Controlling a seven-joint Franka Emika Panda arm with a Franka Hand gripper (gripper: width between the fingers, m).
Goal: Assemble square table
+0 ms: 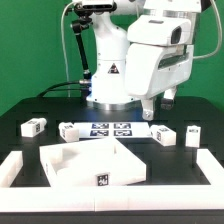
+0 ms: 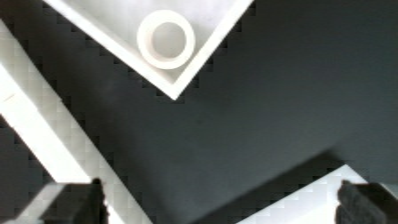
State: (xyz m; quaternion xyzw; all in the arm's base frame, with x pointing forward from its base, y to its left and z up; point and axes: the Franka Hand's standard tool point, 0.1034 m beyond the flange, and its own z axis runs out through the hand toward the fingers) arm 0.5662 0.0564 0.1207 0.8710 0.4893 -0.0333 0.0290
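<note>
The white square tabletop (image 1: 88,164) lies on the black table near the front, with a tag (image 1: 102,179) on its front edge. Short white tagged legs lie in a row behind it: two at the exterior view's left (image 1: 33,126) (image 1: 70,130) and two at the right (image 1: 161,134) (image 1: 193,135). My gripper (image 1: 160,103) hangs above the table in front of the right legs. In the wrist view one tabletop corner (image 2: 210,22) with a round hole (image 2: 164,40) shows. The gripper (image 2: 214,205) is open and empty, and its dark fingertips (image 2: 63,205) stand wide apart.
The marker board (image 1: 110,129) lies between the legs in front of the robot base. Low white border bars run along the left (image 1: 12,166), right (image 1: 211,166) and front (image 1: 110,216). White bands (image 2: 39,115) (image 2: 338,165) cross the wrist view; I cannot tell what they are.
</note>
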